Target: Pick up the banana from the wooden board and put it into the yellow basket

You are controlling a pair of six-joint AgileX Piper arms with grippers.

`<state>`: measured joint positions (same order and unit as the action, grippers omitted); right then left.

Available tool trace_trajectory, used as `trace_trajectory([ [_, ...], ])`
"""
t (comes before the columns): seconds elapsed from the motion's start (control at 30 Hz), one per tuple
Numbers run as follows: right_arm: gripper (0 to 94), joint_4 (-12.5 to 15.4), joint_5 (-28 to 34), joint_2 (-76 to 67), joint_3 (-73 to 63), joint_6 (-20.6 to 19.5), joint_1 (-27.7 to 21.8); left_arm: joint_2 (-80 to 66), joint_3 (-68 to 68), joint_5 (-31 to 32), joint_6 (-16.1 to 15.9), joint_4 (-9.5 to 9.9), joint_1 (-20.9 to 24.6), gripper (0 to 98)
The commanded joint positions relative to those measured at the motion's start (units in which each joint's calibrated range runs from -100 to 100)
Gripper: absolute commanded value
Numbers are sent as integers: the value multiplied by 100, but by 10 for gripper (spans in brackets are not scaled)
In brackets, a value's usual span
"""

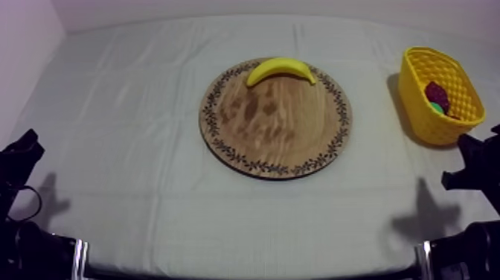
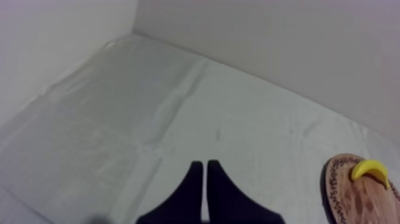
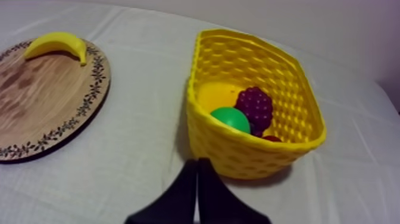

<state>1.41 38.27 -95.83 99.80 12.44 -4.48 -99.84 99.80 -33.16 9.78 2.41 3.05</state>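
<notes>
The yellow banana (image 1: pixel 281 70) lies on the far edge of the round wooden board (image 1: pixel 275 126), curved ends pointing toward me. The yellow basket (image 1: pixel 420 112) stands on the cloth to the right of the board. My left gripper (image 2: pixel 204 164) is shut on nothing, hovering over bare cloth well to the left of the board (image 2: pixel 363 199) and banana (image 2: pixel 370 170). Also shut and holding nothing, my right gripper (image 3: pixel 197 161) sits just in front of the basket (image 3: pixel 238 152), with the banana (image 3: pixel 56 43) far off across the board (image 3: pixel 41 95).
Inside the basket lie a dark bunch of grapes (image 3: pixel 257 107), a round green fruit (image 3: pixel 231 119) and a small red fruit (image 3: pixel 271 138). Both arms hover over the table's left and right sides, the left gripper (image 1: pixel 26 145) and the right gripper (image 1: pixel 476 149).
</notes>
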Motion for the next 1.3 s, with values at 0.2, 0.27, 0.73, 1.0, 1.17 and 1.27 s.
trace_trajectory([
  [0.2,4,22,-20,9,-17,-1027,954,2,-2,1,1,1,2,1],
  [0.27,4,22,-24,8,-15,-970,1067,2,-2,1,1,1,2,1],
  [0.73,6,17,-24,8,-60,-781,1211,2,-2,1,1,1,2,1],
  [1.0,5,-213,339,491,-920,-685,1593,2,-2,1,1,1,2,1],
  [1.17,5,-172,682,1506,-2085,-416,1674,2,-2,1,1,1,2,1],
  [1.27,5,-175,1025,2208,-2897,-314,1688,2,-2,1,1,1,2,1],
])
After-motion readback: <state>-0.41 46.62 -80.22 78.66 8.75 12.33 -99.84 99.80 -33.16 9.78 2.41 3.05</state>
